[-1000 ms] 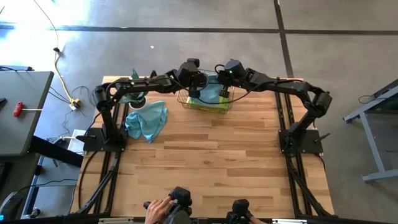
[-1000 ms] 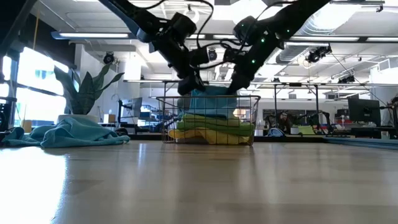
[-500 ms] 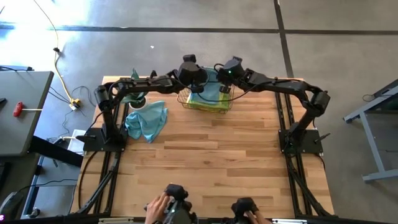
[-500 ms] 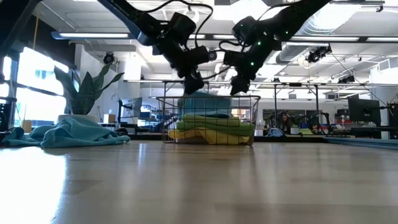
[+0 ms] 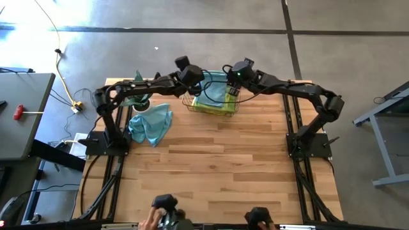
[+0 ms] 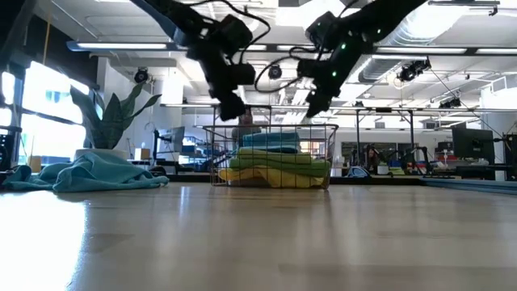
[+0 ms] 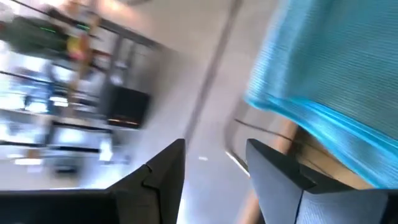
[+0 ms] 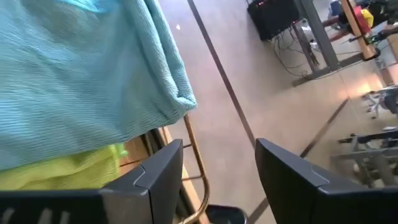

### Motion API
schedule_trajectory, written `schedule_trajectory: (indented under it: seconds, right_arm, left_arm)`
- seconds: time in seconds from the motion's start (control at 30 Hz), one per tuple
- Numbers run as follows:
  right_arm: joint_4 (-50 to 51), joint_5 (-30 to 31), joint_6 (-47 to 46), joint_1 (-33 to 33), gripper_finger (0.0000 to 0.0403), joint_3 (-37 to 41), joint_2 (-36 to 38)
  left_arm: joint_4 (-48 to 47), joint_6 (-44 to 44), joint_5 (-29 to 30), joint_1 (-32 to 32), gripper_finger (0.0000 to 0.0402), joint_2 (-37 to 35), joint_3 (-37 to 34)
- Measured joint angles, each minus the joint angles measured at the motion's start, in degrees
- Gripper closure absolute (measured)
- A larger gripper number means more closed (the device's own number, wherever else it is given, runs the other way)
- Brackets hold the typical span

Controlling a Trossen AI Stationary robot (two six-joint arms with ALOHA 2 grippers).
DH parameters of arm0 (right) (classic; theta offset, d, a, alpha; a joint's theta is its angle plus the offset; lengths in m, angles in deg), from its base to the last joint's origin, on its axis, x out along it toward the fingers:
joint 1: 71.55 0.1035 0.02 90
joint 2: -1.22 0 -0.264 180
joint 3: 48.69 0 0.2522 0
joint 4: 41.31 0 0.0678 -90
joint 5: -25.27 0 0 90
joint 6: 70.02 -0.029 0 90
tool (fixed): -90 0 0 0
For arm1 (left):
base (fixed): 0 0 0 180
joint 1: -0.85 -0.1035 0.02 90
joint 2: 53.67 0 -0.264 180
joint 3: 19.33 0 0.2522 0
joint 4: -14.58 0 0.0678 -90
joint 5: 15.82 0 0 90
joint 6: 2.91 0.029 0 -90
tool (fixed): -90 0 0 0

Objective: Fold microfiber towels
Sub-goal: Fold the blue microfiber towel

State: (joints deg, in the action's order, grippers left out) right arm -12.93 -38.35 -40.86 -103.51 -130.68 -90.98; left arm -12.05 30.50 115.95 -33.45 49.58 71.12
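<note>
A wire basket (image 5: 190, 105) stands at the table's far edge, holding a stack of microfiber towels. A folded teal towel (image 6: 271, 141) lies on top of lime green (image 6: 279, 156) and yellow (image 6: 275, 174) ones. My left gripper (image 5: 193, 81) hovers open over the basket's far left corner, the teal towel (image 7: 336, 68) just beside its fingers. My right gripper (image 5: 231, 89) hovers open over the basket's right rim, above the teal towel's folded edge (image 8: 93, 81). Another teal towel (image 5: 151, 122) lies crumpled on the table to the left.
A spiky potted plant (image 5: 137, 96) stands at the far left corner, behind the crumpled towel. The near half of the wooden table (image 5: 211, 166) is bare. A person's hand (image 5: 148, 222) shows at the near edge by dark handles.
Both grippers have opened and let go of the teal towel, which has dropped flat onto the stack in the basket. My left gripper has shifted a little to the left and turned slightly, still over the basket's left corner; my right gripper has stayed above the basket's right rim.
</note>
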Motion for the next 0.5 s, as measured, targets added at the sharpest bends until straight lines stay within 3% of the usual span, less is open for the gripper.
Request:
schedule_trajectory:
  seconds: [0.17,0.3,0.4,0.5]
  right_arm:
    - [5.50,-1.32,-5.17,1.54,0.0210,0.00,4.87]
    - [10.48,-8.68,-10.33,3.08,0.0210,0.00,8.04]
    - [14.14,-14.96,-13.24,4.90,0.0210,0.00,9.50]
    - [17.38,-18.91,-15.32,7.52,0.0210,0.00,10.03]
  left_arm:
    - [-17.99,-15.13,-14.59,0.92,0.0257,-6.14,0.00]
    - [-31.06,-26.82,-27.61,2.40,0.0264,-10.56,0.04]
    - [-40.60,-33.60,-28.11,4.97,0.0263,-11.76,0.04]
    - [-48.13,-39.74,-21.70,8.05,0.0262,-11.85,-0.78]
